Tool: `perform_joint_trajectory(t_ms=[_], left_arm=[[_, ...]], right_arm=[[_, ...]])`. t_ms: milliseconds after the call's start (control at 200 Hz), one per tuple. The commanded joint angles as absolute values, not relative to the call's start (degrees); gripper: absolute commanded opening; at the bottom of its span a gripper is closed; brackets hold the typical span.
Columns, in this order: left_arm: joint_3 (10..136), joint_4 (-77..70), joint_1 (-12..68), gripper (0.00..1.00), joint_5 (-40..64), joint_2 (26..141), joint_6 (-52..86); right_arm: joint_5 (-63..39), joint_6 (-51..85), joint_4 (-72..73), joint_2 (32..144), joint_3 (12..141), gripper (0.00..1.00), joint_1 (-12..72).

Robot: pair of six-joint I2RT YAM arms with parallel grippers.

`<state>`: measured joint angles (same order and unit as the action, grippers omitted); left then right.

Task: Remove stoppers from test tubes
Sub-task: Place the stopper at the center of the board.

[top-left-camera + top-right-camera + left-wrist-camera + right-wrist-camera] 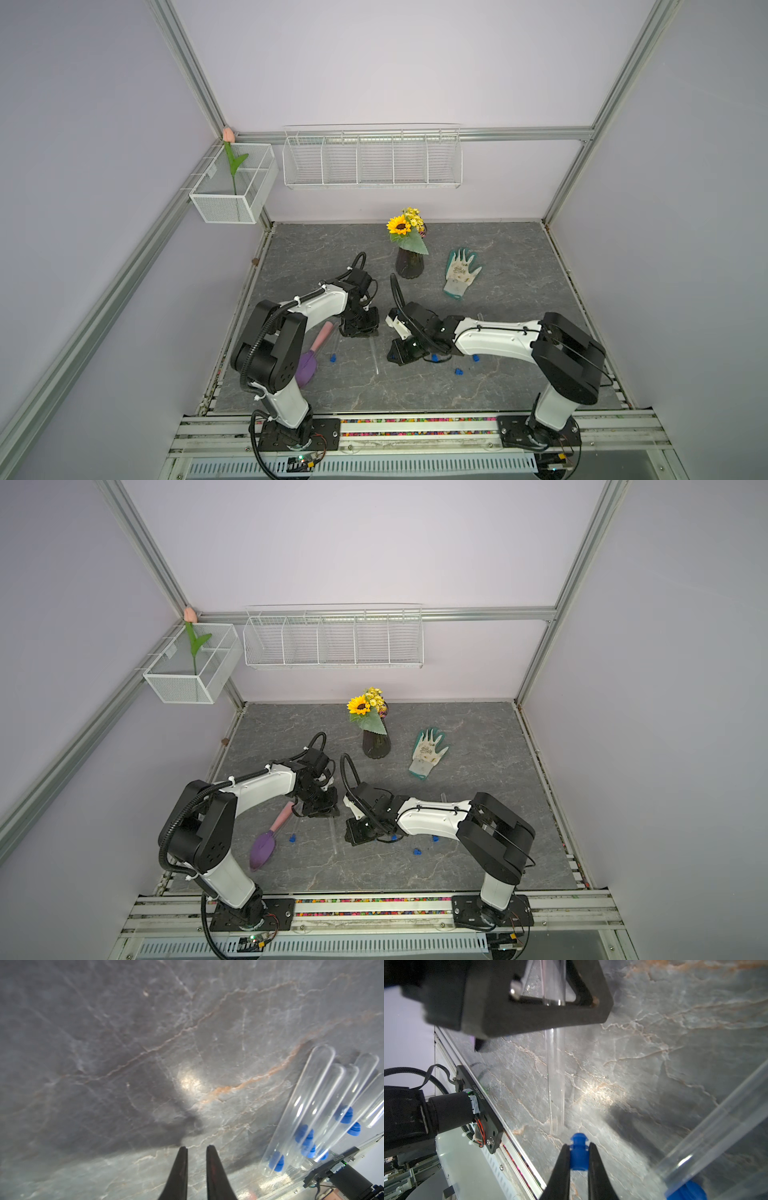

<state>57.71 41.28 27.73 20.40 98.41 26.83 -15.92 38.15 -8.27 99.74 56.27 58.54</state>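
Right gripper point(579, 1145) clamped on a stopper point(579, 1159), just clear of a tube point(555, 1084); left gripper point(196, 1148) closed on that tube. Judged: stopper light, rubbery; tube slippery, brittle, hold mid-length

A clear test tube point(374, 357) is held in the left gripper point(360, 331). Three blue stoppers point(458, 371) lie near the right gripper, and another is near the left.
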Motion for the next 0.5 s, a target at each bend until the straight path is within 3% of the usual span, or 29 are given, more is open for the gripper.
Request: perform_joint_trajectory(t_ms=[0,495], left_arm=[[60.00,40.80,27.95,0.00,20.34,99.90,25.54],[61.18,39.85,27.96,0.03,20.94,103.45,26.04]], right_arm=[[-16.00,38.58,-7.52,100.92,56.34,0.13,58.12],[-17.26,38.28,-5.75,102.74,54.50,0.15,56.65]])
